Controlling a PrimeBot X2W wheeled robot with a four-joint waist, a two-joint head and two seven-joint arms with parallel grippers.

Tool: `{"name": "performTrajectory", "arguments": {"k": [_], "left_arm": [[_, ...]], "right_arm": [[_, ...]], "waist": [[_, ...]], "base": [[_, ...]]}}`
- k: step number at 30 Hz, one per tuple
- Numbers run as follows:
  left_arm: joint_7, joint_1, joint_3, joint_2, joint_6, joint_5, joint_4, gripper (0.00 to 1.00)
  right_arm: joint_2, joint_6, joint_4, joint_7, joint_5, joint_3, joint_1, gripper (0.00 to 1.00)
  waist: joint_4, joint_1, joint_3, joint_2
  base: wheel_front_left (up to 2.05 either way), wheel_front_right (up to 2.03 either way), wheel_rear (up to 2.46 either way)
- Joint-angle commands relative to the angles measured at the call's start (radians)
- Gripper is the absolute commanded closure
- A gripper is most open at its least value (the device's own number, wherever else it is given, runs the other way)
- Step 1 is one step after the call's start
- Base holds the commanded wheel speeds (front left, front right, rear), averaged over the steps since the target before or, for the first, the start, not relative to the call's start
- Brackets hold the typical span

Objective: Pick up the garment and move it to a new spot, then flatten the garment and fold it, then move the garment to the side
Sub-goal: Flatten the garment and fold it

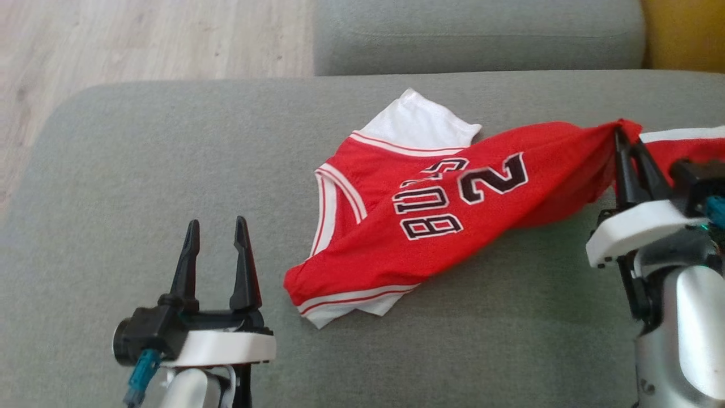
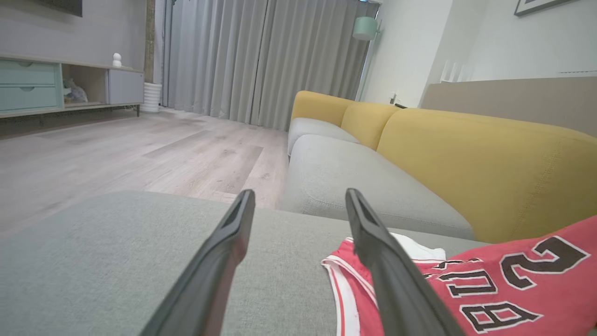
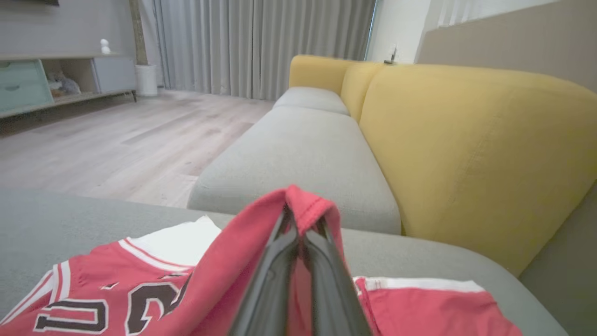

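Note:
The garment [image 1: 419, 209] is a red basketball jersey with white trim and black lettering, lying crumpled on the grey sofa seat [image 1: 141, 170]. My right gripper [image 1: 626, 139] is shut on a raised fold of its red cloth at the right, lifting that part off the cushion. Seen from the right wrist, the red fabric [image 3: 305, 205] drapes over the closed fingertips. My left gripper [image 1: 218, 226] stands open over bare cushion, left of the jersey's lower corner, holding nothing. Through the left wrist camera, the jersey [image 2: 489, 280] lies to the right of the open fingers [image 2: 233, 233].
A second grey seat cushion [image 1: 481, 34] lies beyond this one, with a yellow backrest [image 3: 466, 140] along the right. Wooden floor [image 1: 141, 39] drops off past the cushion's far left edge. Curtains and a low cabinet [image 2: 56, 84] stand across the room.

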Motion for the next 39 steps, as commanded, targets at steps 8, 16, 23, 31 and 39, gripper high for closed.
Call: {"name": "performTrajectory", "arguments": {"k": [8,16,23,31,39], "left_arm": [[-0.005,-0.070,-0.003,0.002,-0.010,0.003,-0.035,0.00],[-0.005,-0.135,-0.052,0.002,-0.011,-0.007,-0.030,0.00],[-0.005,-0.155,-0.066,0.002,-0.002,-0.011,-0.030,0.00],[-0.005,-0.161,-0.053,0.002,0.002,-0.004,-0.020,0.00],[-0.005,-0.144,-0.027,0.002,0.001,0.003,-0.017,0.00]], "right_arm": [[0.002,0.007,0.102,0.088,-0.106,0.009,-0.209,1.00],[-0.039,0.007,0.502,0.073,-0.308,-0.186,-0.460,1.00],[-0.070,0.007,0.796,-0.051,-0.371,-0.280,-0.587,0.00],[-0.065,0.007,0.953,-0.116,-0.378,-0.298,-0.663,0.00],[-0.023,0.007,0.947,-0.203,-0.346,-0.286,-0.628,0.00]], "waist": [[0.085,0.0002,0.095,0.0000],[0.166,0.0002,0.171,0.0000],[0.186,0.0002,0.203,0.0000],[0.133,0.0002,0.180,0.0000],[0.055,0.0002,0.123,0.0000]], "base": [[0.00,0.00,0.00],[0.00,0.00,0.00],[0.00,0.00,0.00],[0.00,0.00,0.00],[0.00,0.00,0.00]]}}
